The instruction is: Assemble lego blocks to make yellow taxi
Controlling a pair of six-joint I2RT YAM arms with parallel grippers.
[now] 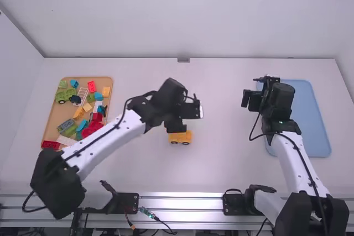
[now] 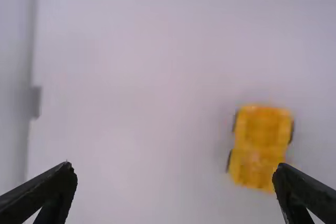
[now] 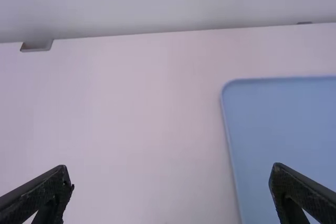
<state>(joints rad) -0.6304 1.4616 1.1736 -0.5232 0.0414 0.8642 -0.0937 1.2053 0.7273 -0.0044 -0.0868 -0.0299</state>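
- The left gripper (image 1: 189, 112) has its two fingers (image 2: 44, 192) spread wide apart, with white tabletop seen between the tips
- In the left wrist view, the yellow taxi (image 2: 260, 145), a small block vehicle with dark wheels, lies right by one of those fingers, whose tip overlaps its edge in the picture; whether the two touch, I cannot tell
- In the high view the taxi sits on the white table (image 1: 232, 164), just on the robot's side of the left fingers, partly covered by the dark gripper, with two wheels in sight
- The right gripper (image 1: 254, 93) also has its fingers (image 3: 42, 195) far apart, the same white tabletop between them, and hangs well to the right of the taxi
- The blue tray (image 1: 301, 117) lies beside the right gripper, on the side away from the taxi; in the right wrist view one finger overlaps it, though I cannot tell from that how high the finger hangs
- Well off to the left of both pairs of fingers is the wooden tray (image 1: 51, 109), holding loose blocks (image 1: 79, 113) in red, green, blue, orange and white, some of them overlapping its near edge
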